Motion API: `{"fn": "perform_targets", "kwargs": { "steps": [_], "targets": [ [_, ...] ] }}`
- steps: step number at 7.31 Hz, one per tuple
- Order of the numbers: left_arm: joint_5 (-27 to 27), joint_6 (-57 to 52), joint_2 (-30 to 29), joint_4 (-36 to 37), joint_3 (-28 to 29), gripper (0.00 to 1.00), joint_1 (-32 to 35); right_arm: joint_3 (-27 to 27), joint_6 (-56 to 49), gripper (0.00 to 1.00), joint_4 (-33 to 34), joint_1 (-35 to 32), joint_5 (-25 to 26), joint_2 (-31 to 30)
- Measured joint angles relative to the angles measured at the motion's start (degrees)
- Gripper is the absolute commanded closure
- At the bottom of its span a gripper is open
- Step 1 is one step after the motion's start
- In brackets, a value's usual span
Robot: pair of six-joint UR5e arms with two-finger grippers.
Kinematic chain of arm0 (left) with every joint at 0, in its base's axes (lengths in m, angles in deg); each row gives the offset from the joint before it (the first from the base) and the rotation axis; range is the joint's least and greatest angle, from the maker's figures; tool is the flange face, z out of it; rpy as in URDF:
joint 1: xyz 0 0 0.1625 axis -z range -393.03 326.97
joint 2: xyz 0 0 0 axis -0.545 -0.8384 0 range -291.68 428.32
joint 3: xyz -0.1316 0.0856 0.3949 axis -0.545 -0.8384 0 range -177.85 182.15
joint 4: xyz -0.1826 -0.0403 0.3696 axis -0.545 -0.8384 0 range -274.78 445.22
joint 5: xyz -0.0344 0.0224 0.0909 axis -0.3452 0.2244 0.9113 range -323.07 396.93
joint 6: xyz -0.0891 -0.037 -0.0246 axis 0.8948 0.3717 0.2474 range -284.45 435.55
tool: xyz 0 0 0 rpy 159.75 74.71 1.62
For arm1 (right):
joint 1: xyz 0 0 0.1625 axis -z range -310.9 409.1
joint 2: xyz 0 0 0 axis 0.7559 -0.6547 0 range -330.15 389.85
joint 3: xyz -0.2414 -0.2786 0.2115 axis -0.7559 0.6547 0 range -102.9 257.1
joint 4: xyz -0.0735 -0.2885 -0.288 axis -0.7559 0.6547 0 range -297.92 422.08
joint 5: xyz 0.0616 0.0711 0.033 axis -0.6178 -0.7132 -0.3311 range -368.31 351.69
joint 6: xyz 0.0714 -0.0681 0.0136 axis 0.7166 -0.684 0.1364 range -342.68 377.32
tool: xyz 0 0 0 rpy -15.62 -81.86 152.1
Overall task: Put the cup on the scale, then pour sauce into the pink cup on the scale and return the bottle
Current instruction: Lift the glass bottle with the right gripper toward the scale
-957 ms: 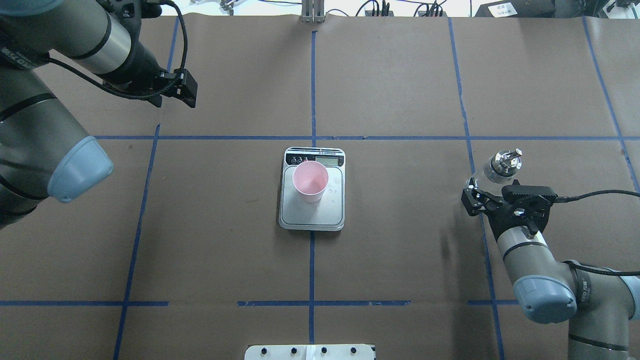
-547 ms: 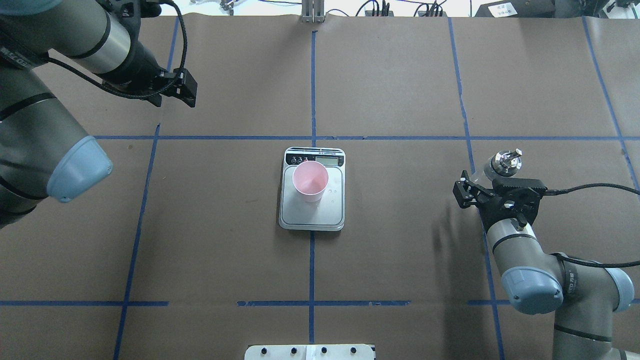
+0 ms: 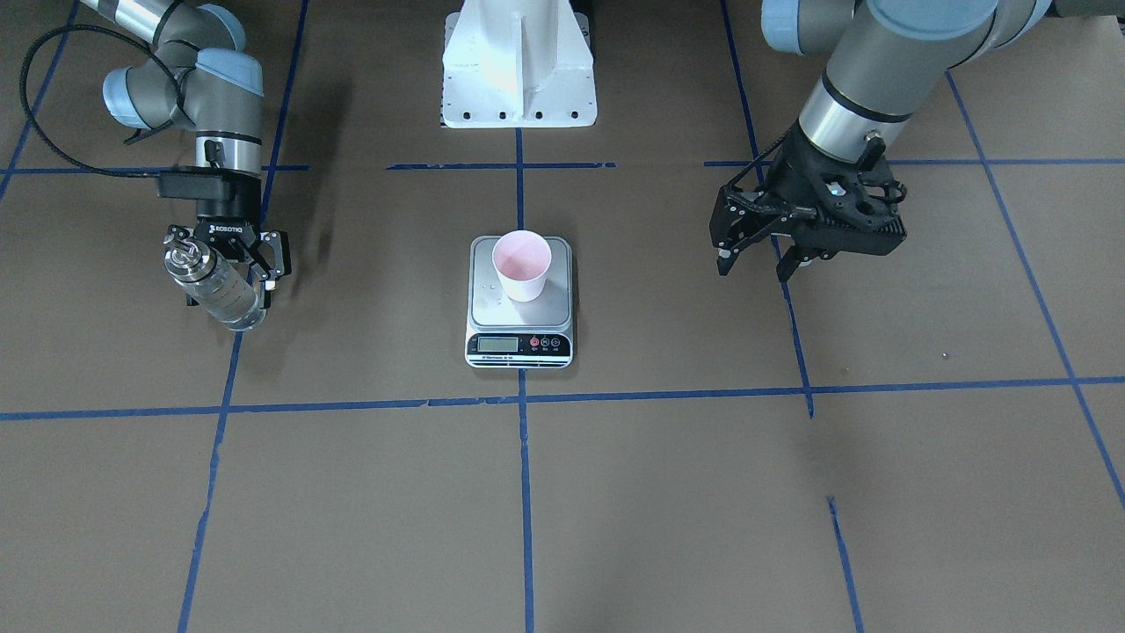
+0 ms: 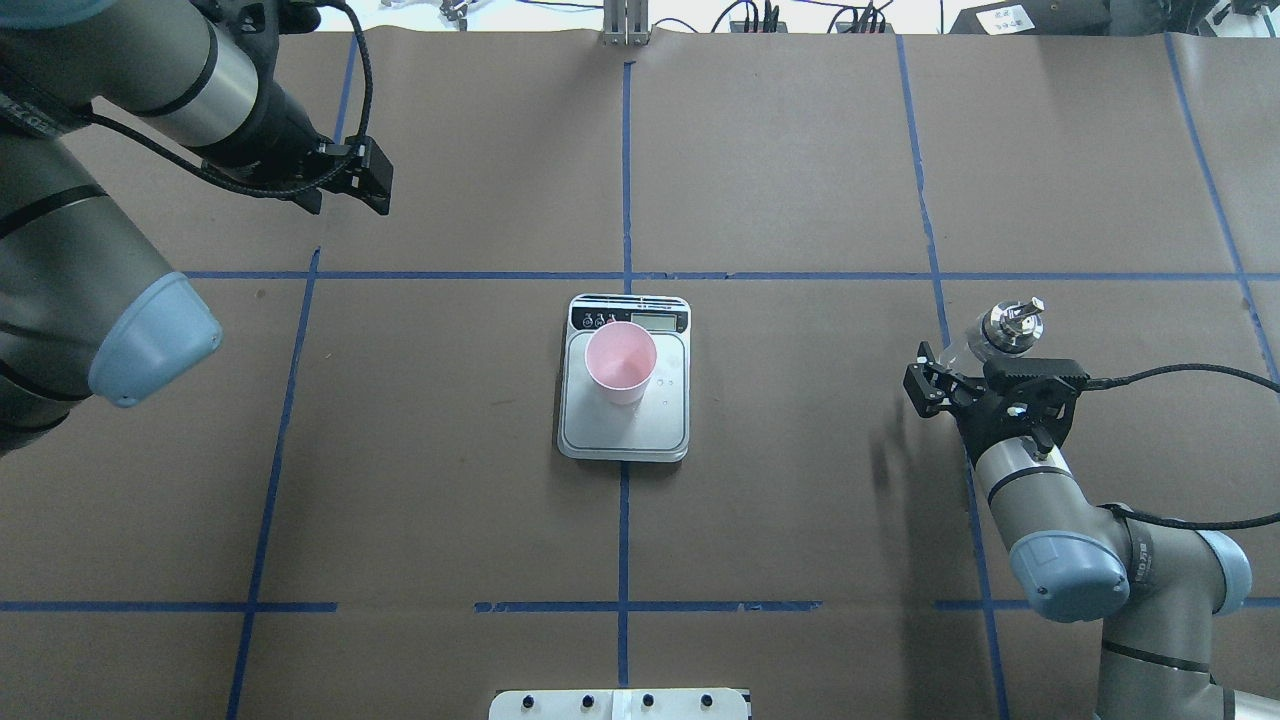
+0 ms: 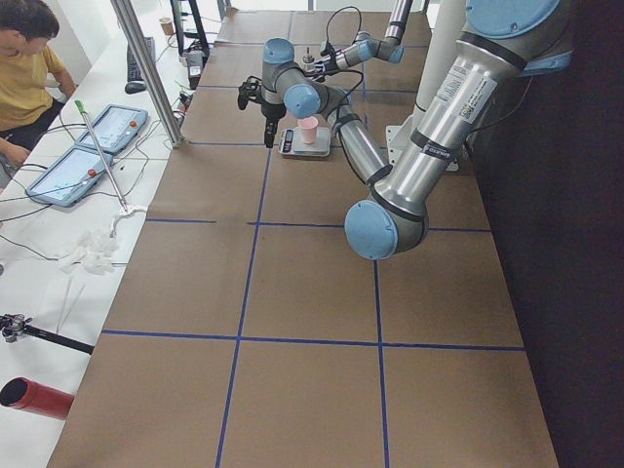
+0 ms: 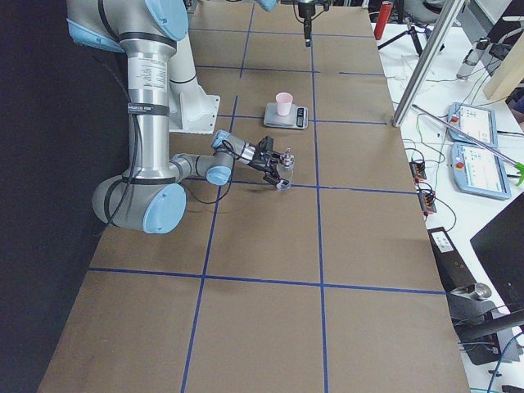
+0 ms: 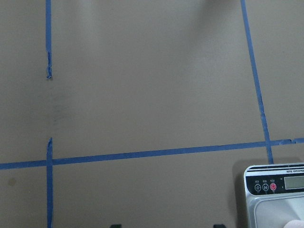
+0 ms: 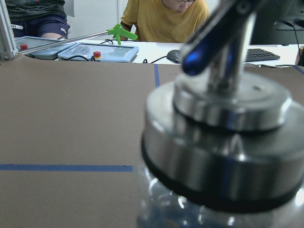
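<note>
Cup (image 3: 522, 264) stands upright, mouth up, on the scale (image 3: 486, 303), approx mid-platform. Scale's display strip faces away from the robot. Scale sits at table (image 4: 800, 500) ctr, right over a blue tape (image 4: 624, 150) line. Can't tell from any cam whether there's liquid in the cup.

Bottle (image 3: 215, 286) is upright on the table on the robot's right side, well apart from the scale, silver spout cap on top. Glass is clear; sauce (image 3: 234, 308) inside looks colourless, level not readable.

Right gripper (image 3: 228, 283) is low, reaching in at a downward slant. Its jaws are spread wide, wider than the bottle. Bottle sits at the mouth of those jaws (the wrist cam is filled w/ the cap, very close and blurred). Whether either finger touches the glass I can't tell.

Left gripper (image 3: 753, 269) hangs above the table on the robot's left, well apart from scale and cup. It points down, jaws parted w/ nothing btw them. Its wrist cam sees bare brown paper, tape lines and one corner of the scale at lower right.

Operator (image 5: 24, 58) in a yellow shirt sits at the desk along the table's far edge, opposite the robot.
</note>
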State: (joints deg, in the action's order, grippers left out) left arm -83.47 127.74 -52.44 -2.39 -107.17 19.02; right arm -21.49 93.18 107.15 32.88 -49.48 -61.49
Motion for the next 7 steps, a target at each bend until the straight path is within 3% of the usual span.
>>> {"fn": "perform_targets", "kwargs": {
  "steps": [2,3,4,7],
  "targets": [
    [0.0,0.04,-0.02,0.06,-0.12,0.29,-0.01,2.03,-2.2,0.49,-4.15,-0.1,0.01,0.28],
    [0.0,0.1,-0.05,0.06,-0.15,0.29,-0.01,2.33,-2.44,0.82,-4.88,-0.17,0.03,0.19],
    [0.0,0.15,-0.08,0.07,-0.16,0.29,-0.01,2.32,-2.54,1.0,-5.2,-0.26,0.33,0.12],
    [-0.08,0.39,-0.2,0.07,-0.15,0.28,-0.09,-0.22,-6.65,1.0,-5.26,-0.65,1.52,0.21]
  ]
}}
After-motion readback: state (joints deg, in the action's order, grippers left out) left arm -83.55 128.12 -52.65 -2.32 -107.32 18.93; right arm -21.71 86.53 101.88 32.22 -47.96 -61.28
